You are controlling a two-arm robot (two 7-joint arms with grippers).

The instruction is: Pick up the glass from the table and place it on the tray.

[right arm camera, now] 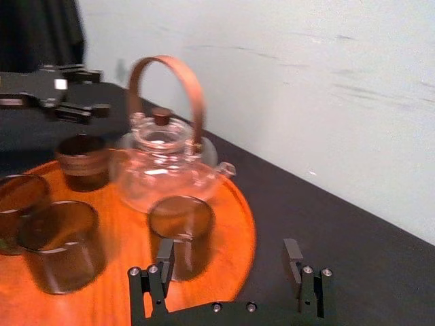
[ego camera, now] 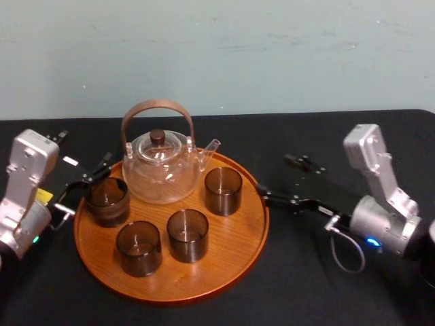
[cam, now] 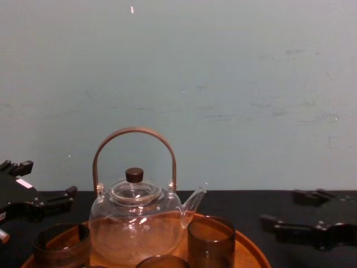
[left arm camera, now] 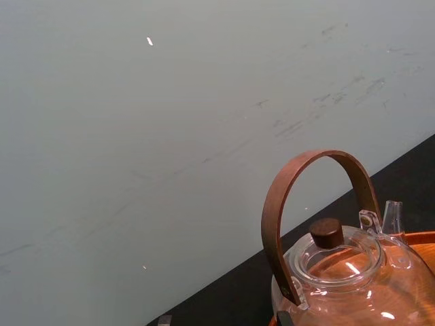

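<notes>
The glass (ego camera: pixel 223 191) stands on the tray (ego camera: pixel 231 268), well left of the right gripper (ego camera: pixel 284 182) (fingers spread, empty) over the table (ego camera: pixel 306 272). The left gripper (ego camera: pixel 90 178), also spread, sits at the tray's left edge.

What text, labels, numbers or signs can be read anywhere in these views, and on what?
No text can be read in any view.
Yellow sticker on the left arm: too small to read.
White patch by the left gripper: too small to read.
Glass teapot, wooden tray: no markings seen.
</notes>
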